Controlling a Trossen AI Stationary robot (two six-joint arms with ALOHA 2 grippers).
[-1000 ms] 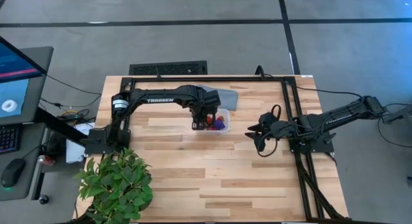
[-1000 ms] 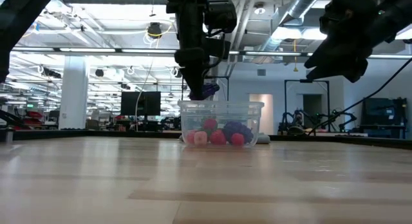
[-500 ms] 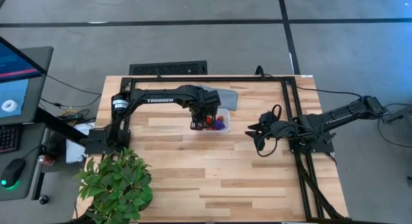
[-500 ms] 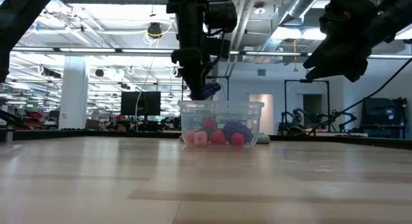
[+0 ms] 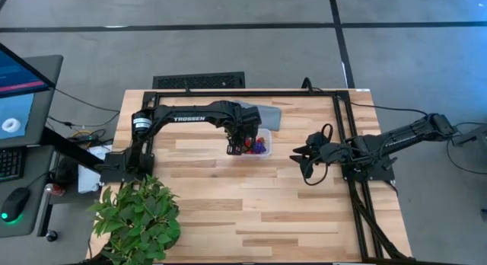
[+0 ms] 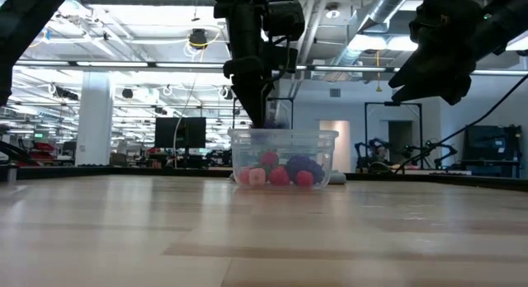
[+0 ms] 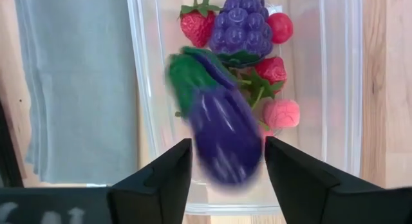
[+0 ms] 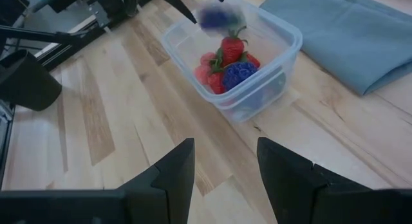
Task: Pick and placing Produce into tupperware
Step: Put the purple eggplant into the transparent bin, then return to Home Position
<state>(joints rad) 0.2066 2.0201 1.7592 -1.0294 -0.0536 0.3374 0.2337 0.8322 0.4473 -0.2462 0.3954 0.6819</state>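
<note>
The clear tupperware (image 5: 257, 148) stands on the table near its far edge, also seen in the low view (image 6: 285, 155) and the right wrist view (image 8: 283, 50). Red strawberries (image 7: 196, 24), a purple grape bunch (image 7: 239, 28) and pinkish bits (image 7: 281, 113) lie inside. My left gripper (image 7: 226, 147) hangs open right above the box (image 6: 262, 114). A dark purple grape bunch with a green top (image 7: 222, 130) shows blurred between and below its fingers, dropping into the box (image 8: 219, 18). My right gripper (image 5: 300, 162) waits open to the box's right, above the table.
A folded grey-blue pad (image 5: 266, 115) lies just beyond the box toward the far edge. A large leafy plant (image 5: 137, 219) fills the near left corner. Bare wood spreads across the middle and near side of the table (image 5: 251, 212).
The purple grape bunch that hung at my left gripper's fingertips a moment ago has come free and is falling into the tupperware. My left gripper has stayed over the box.
</note>
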